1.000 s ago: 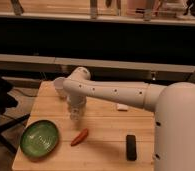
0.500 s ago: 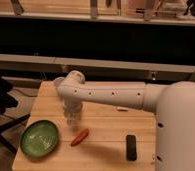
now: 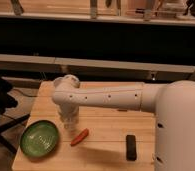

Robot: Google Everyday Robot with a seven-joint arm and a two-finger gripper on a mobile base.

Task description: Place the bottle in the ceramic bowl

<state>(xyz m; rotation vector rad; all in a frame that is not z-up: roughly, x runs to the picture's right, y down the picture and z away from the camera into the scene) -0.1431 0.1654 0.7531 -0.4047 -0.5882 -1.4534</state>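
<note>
My white arm [image 3: 111, 98] is reaching leftward across the wooden table [image 3: 106, 150], bending at the wrist so my gripper [image 3: 70, 121] is pointing straight down, just right of the ceramic bowl [image 3: 39, 138]. Its fingers are sitting together around the bottle [image 3: 70, 125], whose pale body is hanging just above the tabletop. A red pepper [image 3: 80, 136] and a black block [image 3: 131, 147] are lying nearer me; a white cup [image 3: 58, 82] is standing behind the wrist.

My gripper [image 3: 70, 121] beside the glossy glazed ceramic bowl [image 3: 40, 138] is pale smooth plastic; the table [image 3: 106, 150] is matt light wood.
</note>
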